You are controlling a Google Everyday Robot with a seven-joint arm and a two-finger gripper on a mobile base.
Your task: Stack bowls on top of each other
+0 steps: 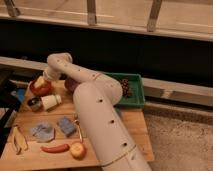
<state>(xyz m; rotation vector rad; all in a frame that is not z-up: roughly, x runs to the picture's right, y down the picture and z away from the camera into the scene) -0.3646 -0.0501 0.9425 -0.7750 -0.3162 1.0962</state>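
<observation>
Wooden tabletop (131,125) below a dark wall carries everything. At its far left the gripper (44,79) hangs over the orange-red bowl (40,91); whether it is wide, narrow or holding anything, I cannot tell. Just to the right sits the purple bowl (69,86), partly hidden behind the arm. The two bowls lie side by side, so I judge the stacking not yet done.

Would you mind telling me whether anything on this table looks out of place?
The white cup seems to lie on its side beside the metal cup. The pale yellow shape at the orange-red bowl is part of the pincer.
</observation>
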